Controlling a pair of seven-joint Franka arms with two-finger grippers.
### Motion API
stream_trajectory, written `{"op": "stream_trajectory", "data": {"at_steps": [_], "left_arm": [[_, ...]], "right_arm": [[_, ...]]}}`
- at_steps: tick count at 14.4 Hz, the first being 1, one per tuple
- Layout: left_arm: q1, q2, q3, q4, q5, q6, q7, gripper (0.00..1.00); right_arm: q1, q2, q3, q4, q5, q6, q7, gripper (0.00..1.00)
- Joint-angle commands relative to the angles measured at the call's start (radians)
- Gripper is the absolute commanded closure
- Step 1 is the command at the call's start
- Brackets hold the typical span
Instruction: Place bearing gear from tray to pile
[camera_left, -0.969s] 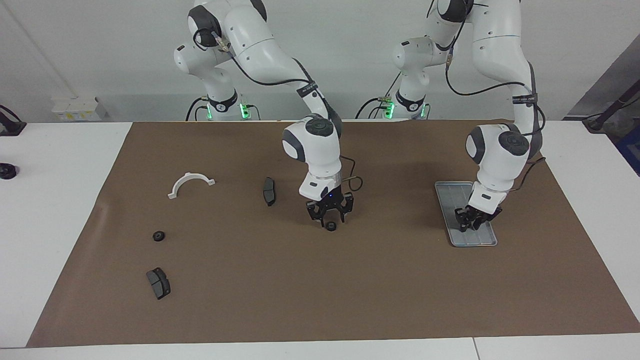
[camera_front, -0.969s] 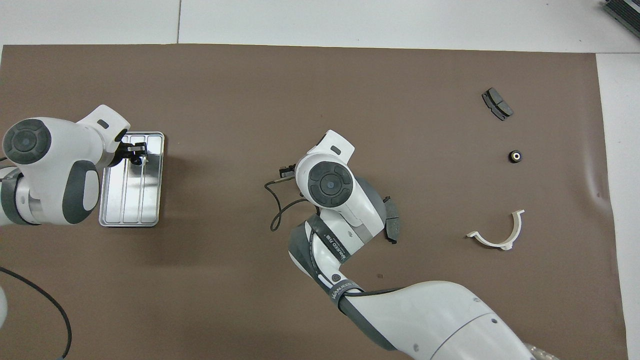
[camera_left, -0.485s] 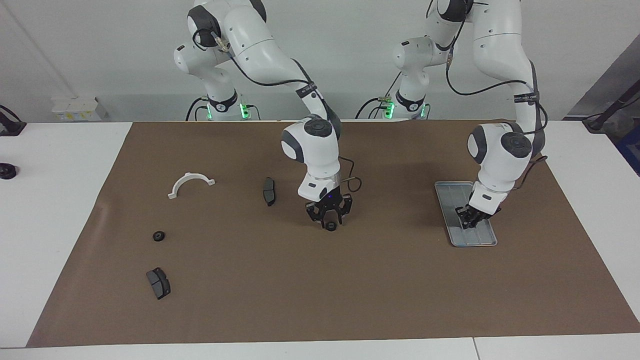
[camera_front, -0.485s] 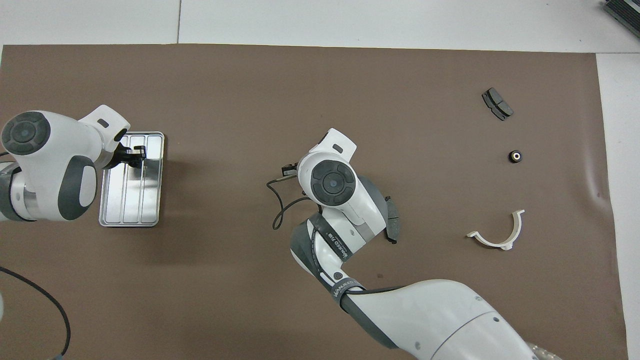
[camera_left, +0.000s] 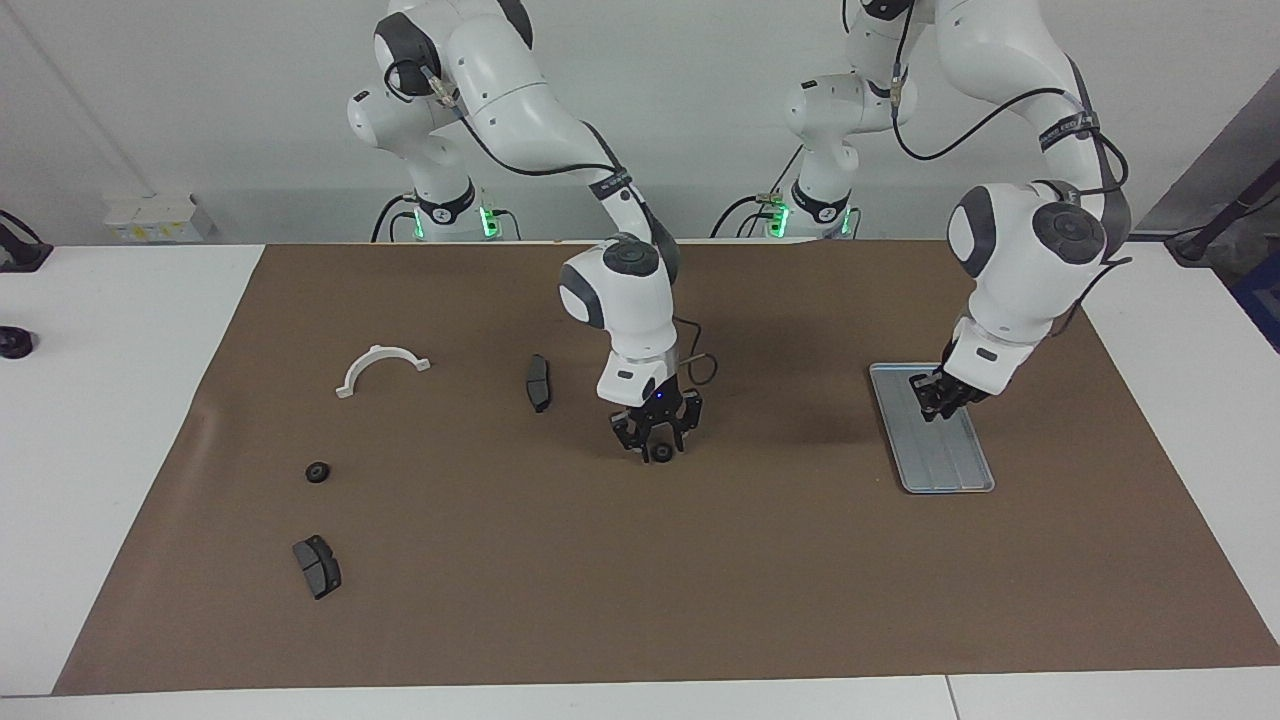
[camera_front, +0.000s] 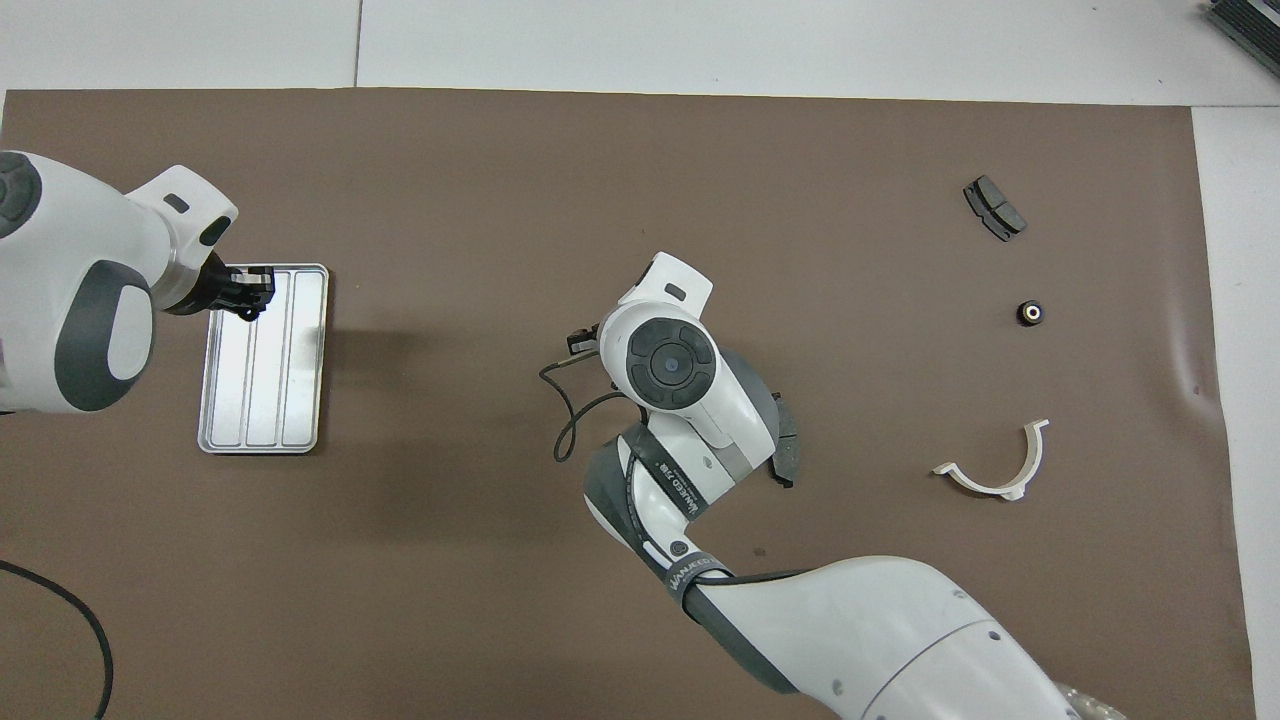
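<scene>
The silver-grey tray (camera_left: 940, 455) lies toward the left arm's end of the mat and looks bare; it also shows in the overhead view (camera_front: 265, 370). My left gripper (camera_left: 938, 397) hangs over the tray's end farther from the robots, shut on a small dark bearing gear. It also shows in the overhead view (camera_front: 248, 298). My right gripper (camera_left: 655, 438) is open at mid-mat, its fingers straddling a black bearing gear (camera_left: 661, 455) that lies on the mat. The overhead view hides this gripper under its own wrist.
The pile is scattered toward the right arm's end: a brake pad (camera_left: 538, 382) beside the right gripper, a white half-ring bracket (camera_left: 382, 365), another black gear (camera_left: 318, 472) and a second brake pad (camera_left: 317, 566). Brown mat covers the table.
My left gripper has lifted out of the tray, now shut. My right gripper stays low over the gear at mid-mat, shifted only slightly.
</scene>
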Motion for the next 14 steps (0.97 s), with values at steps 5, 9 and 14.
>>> {"op": "stream_trajectory", "data": {"at_steps": [5, 9, 14], "left_arm": [[-0.116, 0.0, -0.029, 0.041, -0.046, -0.019, -0.301, 1.0], [-0.167, -0.003, -0.03, 0.035, -0.047, -0.01, -0.367, 1.0], [-0.166, -0.003, -0.029, 0.033, -0.047, -0.01, -0.366, 1.0]], "right_arm": [[-0.012, 0.005, 0.006, -0.021, -0.004, 0.067, -0.063, 0.31], [-0.009, 0.026, 0.006, -0.022, -0.004, 0.079, -0.063, 0.42], [-0.004, 0.023, 0.008, -0.013, 0.014, 0.048, -0.044, 0.67]]}}
